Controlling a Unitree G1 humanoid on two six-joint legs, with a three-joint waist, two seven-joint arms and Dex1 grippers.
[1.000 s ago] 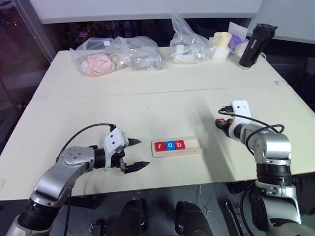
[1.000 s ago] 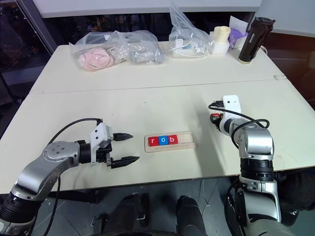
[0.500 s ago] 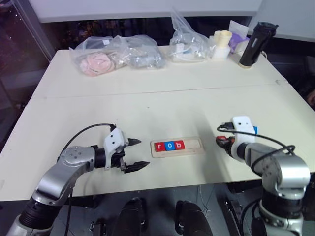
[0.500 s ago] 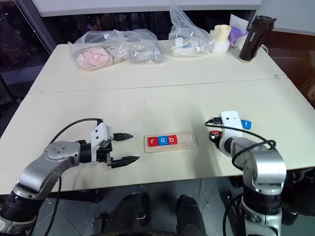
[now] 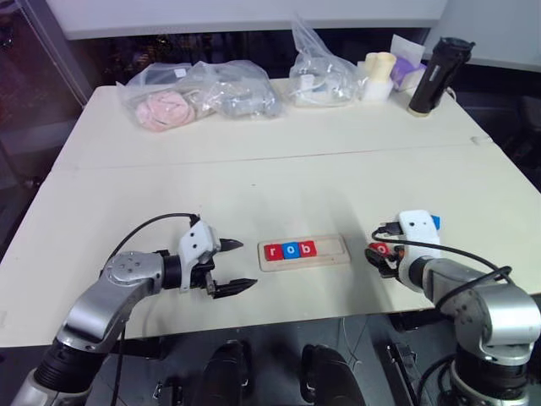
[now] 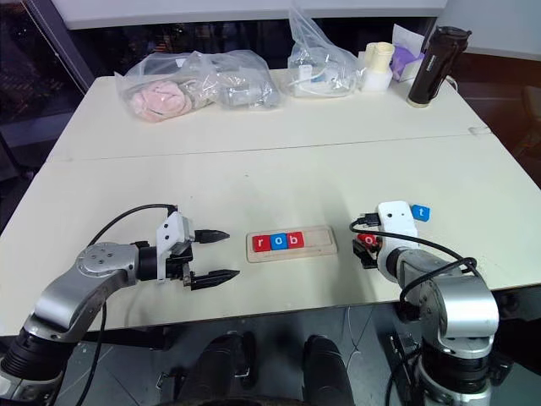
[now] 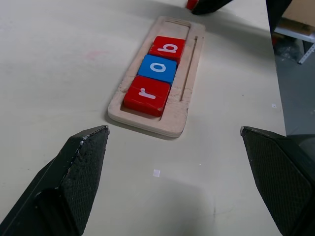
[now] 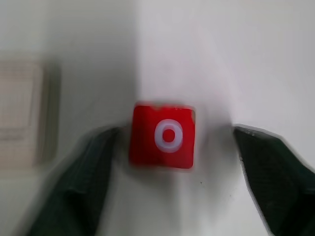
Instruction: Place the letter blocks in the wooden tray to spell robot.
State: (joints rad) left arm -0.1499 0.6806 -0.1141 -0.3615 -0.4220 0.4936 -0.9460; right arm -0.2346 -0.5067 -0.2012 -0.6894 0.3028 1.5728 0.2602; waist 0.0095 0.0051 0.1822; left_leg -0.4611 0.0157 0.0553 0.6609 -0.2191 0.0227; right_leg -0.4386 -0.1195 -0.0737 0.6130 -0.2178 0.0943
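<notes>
Right gripper: fingers spread, red "o" block lying loose between them on the counter. Left gripper: wide open, empty. Wooden tray between the two grippers, holding r, o, b at its left end. Blue "t" block just beyond right gripper.

The wooden tray lies on the table between the two end effectors, to the right of the left end effector and to the left of the right end effector. In its left part sit the r block, o block and b block, touching in a row. A second o block lies between the right end effector's fingers. The t block lies beyond and right of that end effector.
</notes>
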